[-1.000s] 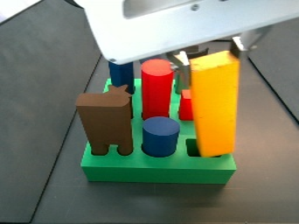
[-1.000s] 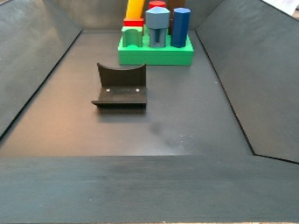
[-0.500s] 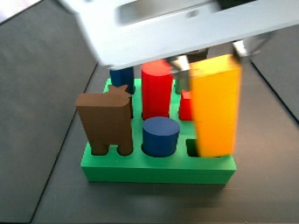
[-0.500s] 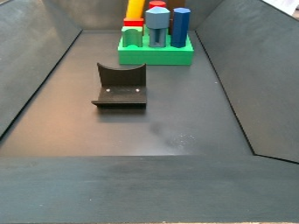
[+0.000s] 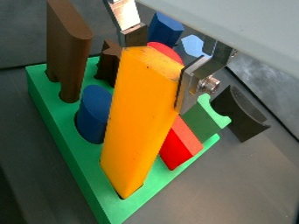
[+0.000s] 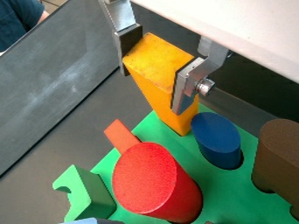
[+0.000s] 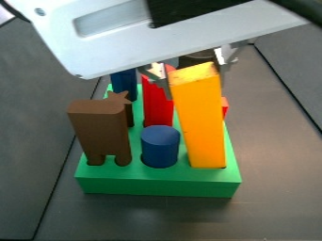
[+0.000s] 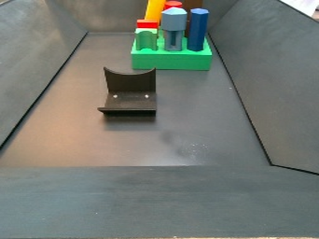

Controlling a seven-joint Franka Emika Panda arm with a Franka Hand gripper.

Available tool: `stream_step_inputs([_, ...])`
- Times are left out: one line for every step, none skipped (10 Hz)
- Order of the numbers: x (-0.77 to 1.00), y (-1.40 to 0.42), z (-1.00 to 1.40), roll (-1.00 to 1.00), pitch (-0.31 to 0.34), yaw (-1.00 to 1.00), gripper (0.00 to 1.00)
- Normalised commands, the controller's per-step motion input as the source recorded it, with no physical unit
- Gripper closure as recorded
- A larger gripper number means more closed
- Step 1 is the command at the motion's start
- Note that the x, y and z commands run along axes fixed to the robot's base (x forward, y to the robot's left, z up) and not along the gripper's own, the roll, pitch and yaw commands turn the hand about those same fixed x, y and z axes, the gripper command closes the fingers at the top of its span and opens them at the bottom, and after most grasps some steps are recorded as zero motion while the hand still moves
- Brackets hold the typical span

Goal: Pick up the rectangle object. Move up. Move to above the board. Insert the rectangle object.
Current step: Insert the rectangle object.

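Note:
The rectangle object (image 7: 201, 118) is a tall yellow-orange block. It leans at a tilt with its lower end in a corner hole of the green board (image 7: 157, 185). My gripper (image 7: 191, 64) is shut on its top end. In both wrist views the silver fingers (image 5: 193, 80) (image 6: 190, 83) press on opposite sides of the block (image 5: 142, 114) (image 6: 158, 74). The board (image 5: 70, 149) also bears a brown block (image 7: 104, 132), a blue cylinder (image 7: 158, 146), a red cylinder (image 7: 154, 99) and a short red cube (image 5: 181, 144). The board (image 8: 173, 58) sits at the far end of the bin.
The dark fixture (image 8: 129, 91) stands on the grey floor in the middle of the bin, apart from the board. It also shows in a wrist view (image 5: 246, 114). Sloped grey walls (image 8: 37, 75) close in the floor on all sides.
The gripper has moved sideways with the yellow-orange block. The board has slid a little sideways with it.

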Motion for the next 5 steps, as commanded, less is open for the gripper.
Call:
stream_step_inputs([-0.24, -0.06, 0.00, 0.03, 0.000, 0.00, 1.00])
stream_step_inputs([-0.21, 0.00, -0.30, 0.24, -0.050, 0.07, 1.00])
stream_step_inputs([-0.15, 0.03, -0.50, 0.41, -0.084, 0.05, 1.00])
stream_step_inputs([-0.15, 0.06, -0.51, 0.41, -0.091, 0.05, 1.00])
stream_step_inputs([-0.21, 0.02, -0.53, 0.35, -0.123, 0.00, 1.00])
